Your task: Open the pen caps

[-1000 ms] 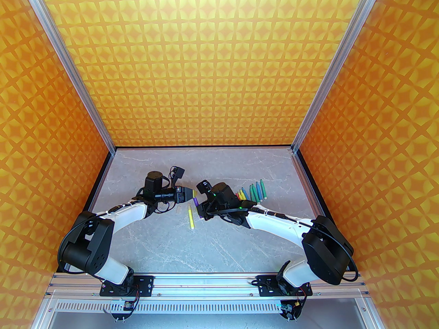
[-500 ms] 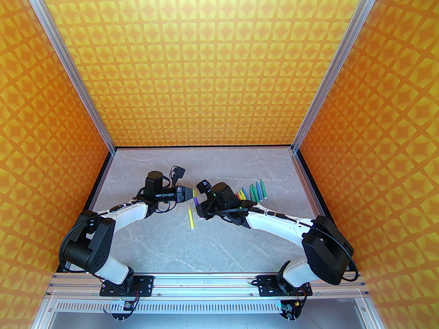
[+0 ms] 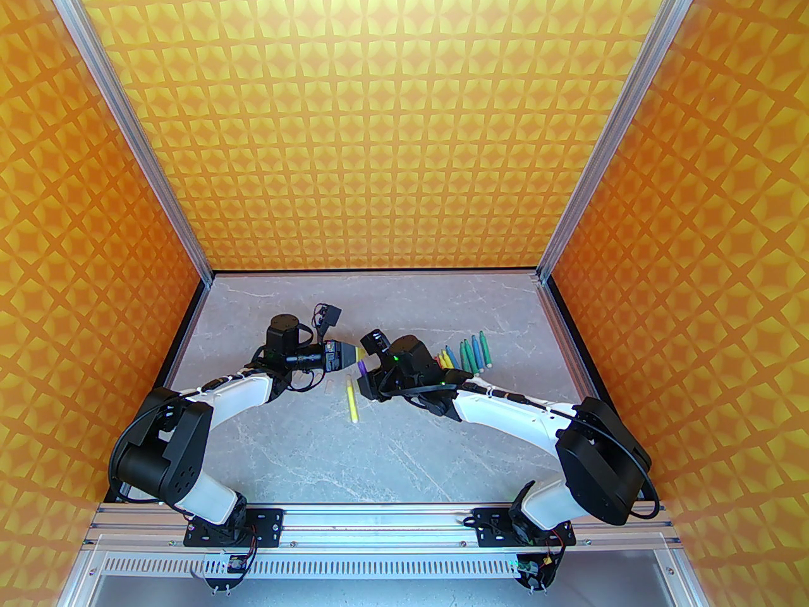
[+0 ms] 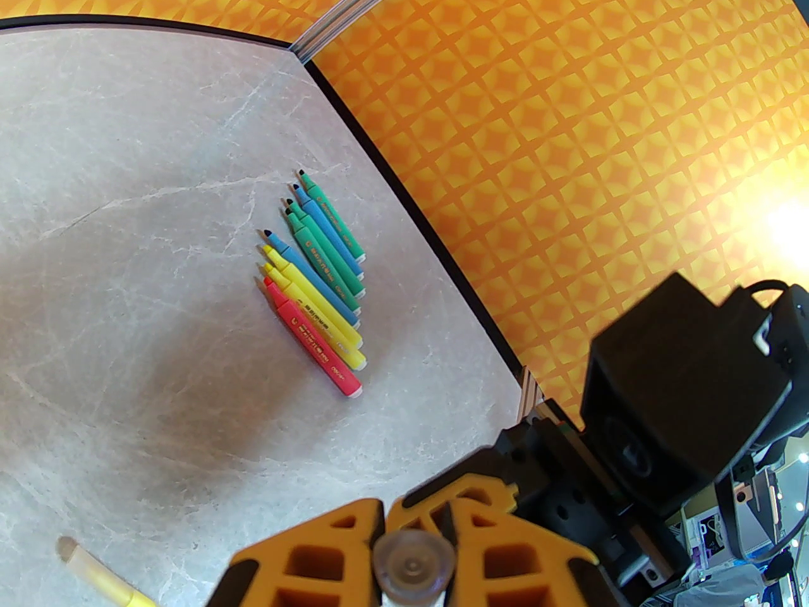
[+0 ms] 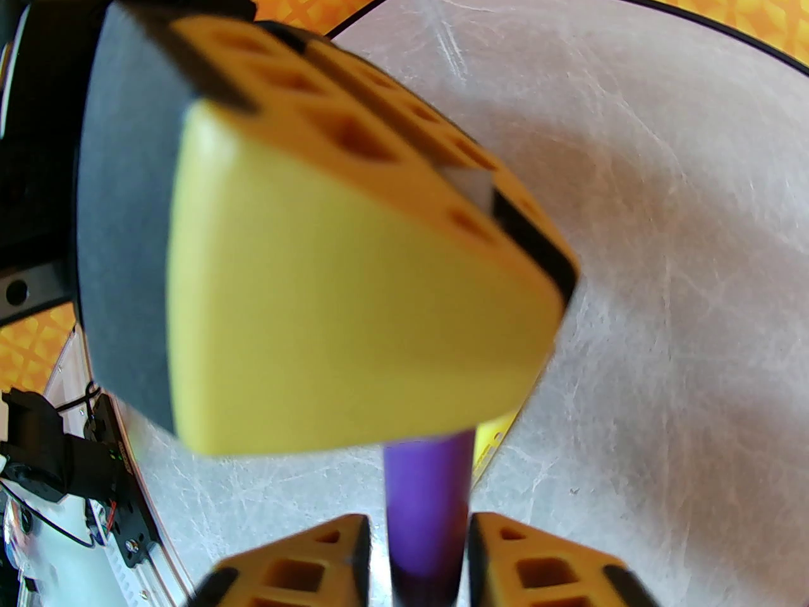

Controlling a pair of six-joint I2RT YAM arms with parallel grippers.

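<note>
pen cap (image 4: pixel 414 566): clear one, end-on, pinched in the left gripper (image 4: pixel 414 522)
left gripper: fingers nearly together, squeezing just the cap
purple pen (image 5: pixel 430 497): barrel clamped in the right gripper (image 5: pixel 418 547), running up behind the left fingers
right gripper: narrow gap, pen-width
spot: both meet over mid-table (image 3: pixel 404 453)
other pens (image 4: pixel 316 282): uncapped row, well apart

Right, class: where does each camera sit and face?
Top external: above and behind both arms, looking down at the table.
Left wrist: behind the left gripper clamping a cap, facing the row of pens.
Right wrist: behind the right gripper holding the purple pen, facing the left gripper.
Top and left wrist share that row.
</note>
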